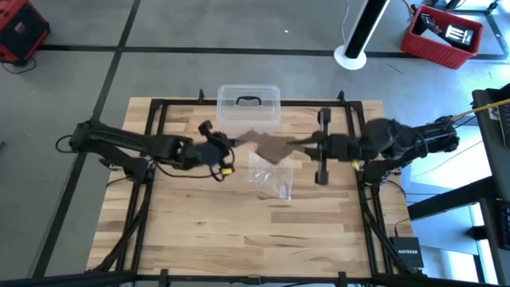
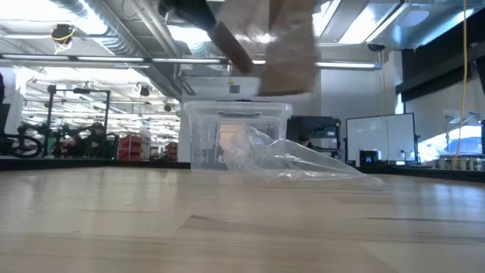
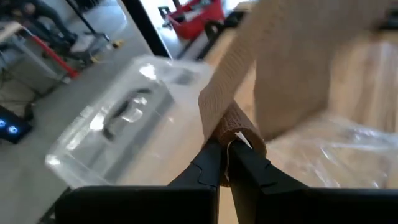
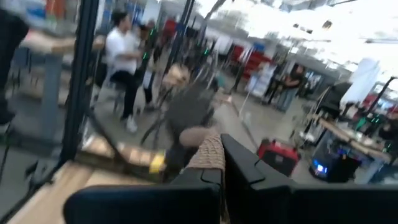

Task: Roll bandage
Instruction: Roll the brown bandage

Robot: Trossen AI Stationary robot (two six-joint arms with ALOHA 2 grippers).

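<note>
The bandage (image 1: 272,147), a dull brown strip, hangs in the air between my two grippers above the middle of the table. My left gripper (image 1: 233,144) is shut on its left end and my right gripper (image 1: 307,144) is shut on its right end. The left wrist view shows the strip (image 3: 286,56) running away from my left gripper (image 3: 227,149). In the low view only its hanging lower part (image 2: 288,45) shows, at the picture's top, above the plastic bag. My left gripper pinches the bandage's rolled-up left end (image 3: 235,122) between its two fingers, which slant down from the table's left. The end is lifted clear of the table. My right gripper (image 4: 222,155) pinches the bandage's right end (image 4: 210,151) between its two fingers, coming level from the table's right. That end is lifted clear; I cannot tell whether it holds one layer or several.
A clear plastic box with a dark handle (image 1: 249,105) stands at the table's far edge, behind the bandage. A crinkled clear plastic bag (image 1: 271,178) lies on the table under and in front of the bandage. People sit in the room beyond (image 4: 124,56).
</note>
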